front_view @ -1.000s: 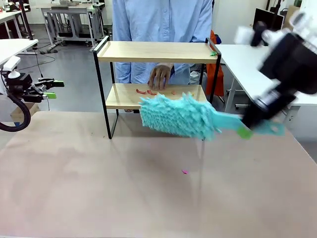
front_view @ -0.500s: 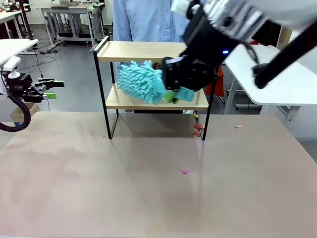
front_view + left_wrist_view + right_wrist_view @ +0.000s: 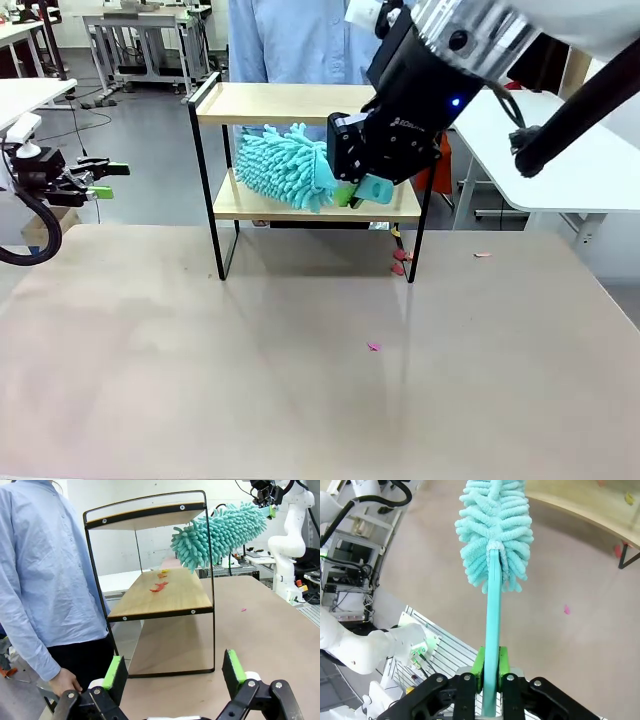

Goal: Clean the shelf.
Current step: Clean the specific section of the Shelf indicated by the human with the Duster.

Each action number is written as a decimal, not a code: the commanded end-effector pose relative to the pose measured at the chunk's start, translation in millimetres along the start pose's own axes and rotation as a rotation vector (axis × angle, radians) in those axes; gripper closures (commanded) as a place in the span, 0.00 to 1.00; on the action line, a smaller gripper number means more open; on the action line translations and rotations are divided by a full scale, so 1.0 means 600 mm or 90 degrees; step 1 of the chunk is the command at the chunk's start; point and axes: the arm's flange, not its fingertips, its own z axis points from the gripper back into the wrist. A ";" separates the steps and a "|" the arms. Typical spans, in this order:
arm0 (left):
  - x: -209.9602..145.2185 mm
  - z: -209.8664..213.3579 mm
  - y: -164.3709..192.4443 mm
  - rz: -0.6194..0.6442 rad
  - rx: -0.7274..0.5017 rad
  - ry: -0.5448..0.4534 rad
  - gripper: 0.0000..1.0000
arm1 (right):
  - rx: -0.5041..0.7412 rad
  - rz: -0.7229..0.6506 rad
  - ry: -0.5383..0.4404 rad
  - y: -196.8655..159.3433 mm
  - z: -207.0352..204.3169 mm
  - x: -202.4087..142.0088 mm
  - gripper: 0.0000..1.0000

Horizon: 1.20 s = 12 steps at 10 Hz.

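Teal duster (image 3: 285, 165) hangs between the shelf's (image 3: 300, 103) boards.

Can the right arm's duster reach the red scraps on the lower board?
Probably yes: the right gripper holds the duster at the open front of the shelf; nothing blocks the red scraps.

Lettering is visible on the right gripper's black housing.

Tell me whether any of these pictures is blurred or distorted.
Front view: the shelf and duster are sharp, without smear. Left wrist view: the wide lens makes the shelf's posts lean; a pale blurred patch lies beyond the shelf. Right wrist view: the duster's handle is crisp in the right end effector.
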 end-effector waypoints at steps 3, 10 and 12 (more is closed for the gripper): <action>0.006 -0.001 -0.003 -0.003 -0.003 0.004 0.00 | -0.051 -0.103 -0.053 0.100 -0.085 0.112 0.87; 0.006 -0.001 -0.003 -0.003 -0.003 0.004 0.00 | -0.146 -0.180 -0.189 0.199 -0.275 0.222 0.87; 0.006 -0.001 -0.003 -0.003 -0.003 0.004 0.00 | -0.156 -0.176 -0.158 0.204 -0.309 0.224 0.87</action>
